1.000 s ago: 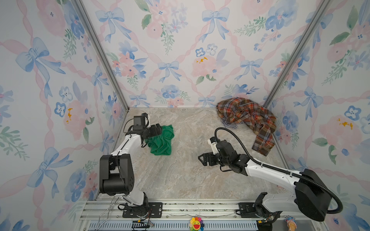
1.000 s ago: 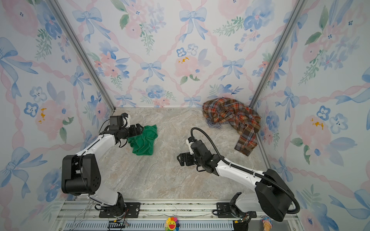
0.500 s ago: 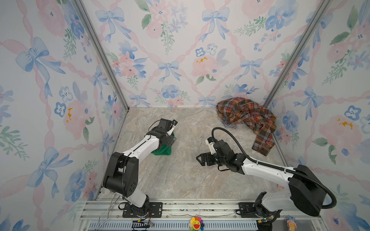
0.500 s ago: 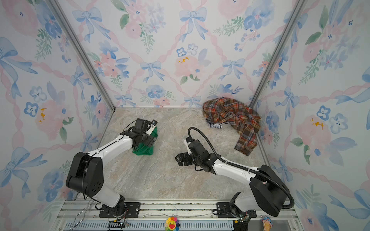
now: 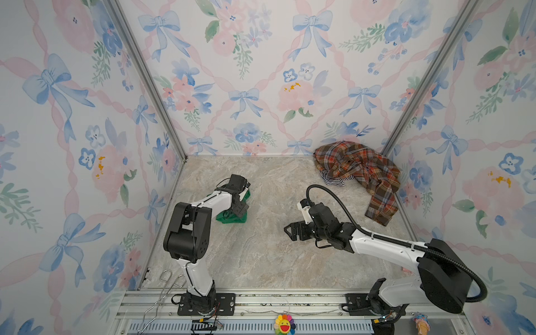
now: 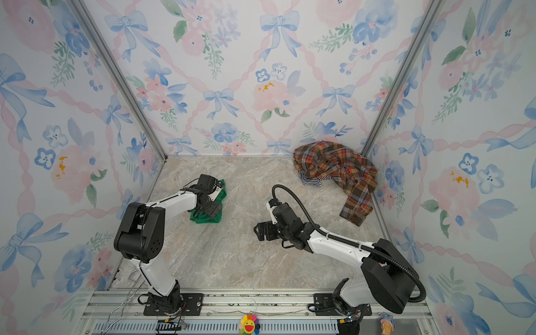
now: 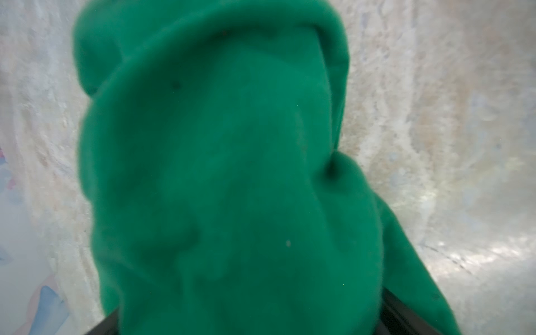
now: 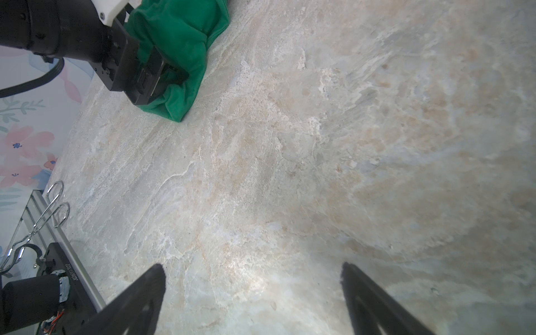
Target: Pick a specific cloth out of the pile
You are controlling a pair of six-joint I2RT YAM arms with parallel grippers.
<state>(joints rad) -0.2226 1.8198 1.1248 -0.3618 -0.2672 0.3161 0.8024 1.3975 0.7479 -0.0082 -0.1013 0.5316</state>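
A marbled stone desk [image 5: 261, 255] is boxed in by walls [image 5: 246, 72] papered with flowers and bows. The pile [image 5: 356, 168] lies in the far right corner. The left arm folds at the elbow and reaches down, with the left tool [image 5: 240, 209] spread wide astride the cloth [image 5: 230, 219] on the desk's left side. The right tool [image 5: 291, 231] sits low over mid-desk, jaws wide apart and empty. The cloth's long axis runs front to back, its near end angled leftward.

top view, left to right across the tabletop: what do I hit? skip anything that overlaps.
green cloth → right gripper, open and empty → pile in the far right corner. The left gripper sits over the cloth, so it is left out.
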